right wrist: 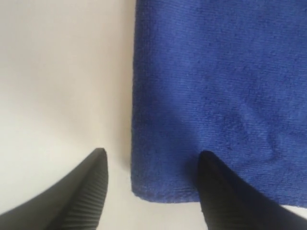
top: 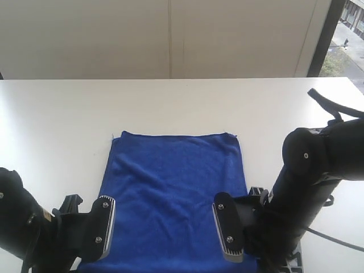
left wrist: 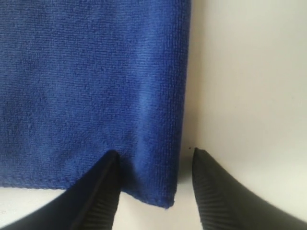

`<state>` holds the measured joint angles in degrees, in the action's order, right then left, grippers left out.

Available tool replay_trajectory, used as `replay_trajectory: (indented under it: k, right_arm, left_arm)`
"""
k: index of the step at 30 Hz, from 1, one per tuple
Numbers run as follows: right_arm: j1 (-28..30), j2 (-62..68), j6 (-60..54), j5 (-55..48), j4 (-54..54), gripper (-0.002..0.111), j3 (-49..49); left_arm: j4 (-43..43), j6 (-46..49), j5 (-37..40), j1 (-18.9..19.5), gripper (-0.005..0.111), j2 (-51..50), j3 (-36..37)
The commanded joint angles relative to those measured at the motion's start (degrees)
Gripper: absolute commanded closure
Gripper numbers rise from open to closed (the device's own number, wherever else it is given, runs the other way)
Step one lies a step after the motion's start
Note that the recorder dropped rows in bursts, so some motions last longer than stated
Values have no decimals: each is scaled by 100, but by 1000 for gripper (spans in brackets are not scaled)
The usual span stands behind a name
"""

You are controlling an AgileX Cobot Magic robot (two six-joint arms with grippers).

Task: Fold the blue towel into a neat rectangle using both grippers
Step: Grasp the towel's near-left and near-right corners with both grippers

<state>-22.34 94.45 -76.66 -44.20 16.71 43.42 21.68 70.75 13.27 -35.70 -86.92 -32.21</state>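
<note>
Because the blue towel is a soft, fuzzy microfibre sheet, it will likely handle as light and limp. It should drape rather than hold a shape, and the nap should give the pads good friction, so slipping seems a small risk. The thin hemmed corners look like the best places to grip, since a pinch there catches a single layer and lets the near edge be carried evenly.

The towel lies flat on the white table, with a few shallow wrinkles, stretching away from both tools. The left gripper stands with its jaws wide apart, straddling one near corner. One finger sits over the cloth, the other over bare table just outside the side hem, and the corner tip lies inside the gap, behind the fingertips. The right gripper is likewise spread wide around the other near corner, with one finger over the cloth and its partner beside the hem. Neither tool holds anything. Whether the pads touch the cloth or hover above it cannot be told.
</note>
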Motion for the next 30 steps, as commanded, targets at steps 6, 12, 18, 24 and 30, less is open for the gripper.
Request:
replay_trajectory:
  k: [6, 12, 18, 24, 30]
  right_arm:
    - [-128, 6, -132, -125, 21, 55, -30]
    - [-128, 6, -132, 348, -7, 55, -285]
    - [-128, 6, -132, 628, -7, 56, -286]
    - [-128, 6, -121, 998, -16, 56, -286]
    - [-128, 6, -121, 985, -16, 65, -361]
  left_arm:
    - [8, 7, -21, 11, 56, -66, 41]
    - [8, 7, -21, 11, 60, -66, 41]
    - [8, 7, -21, 11, 60, -66, 41]
    - [8, -6, -8, 11, 60, -66, 41]
    - [8, -6, 3, 11, 62, -66, 41]
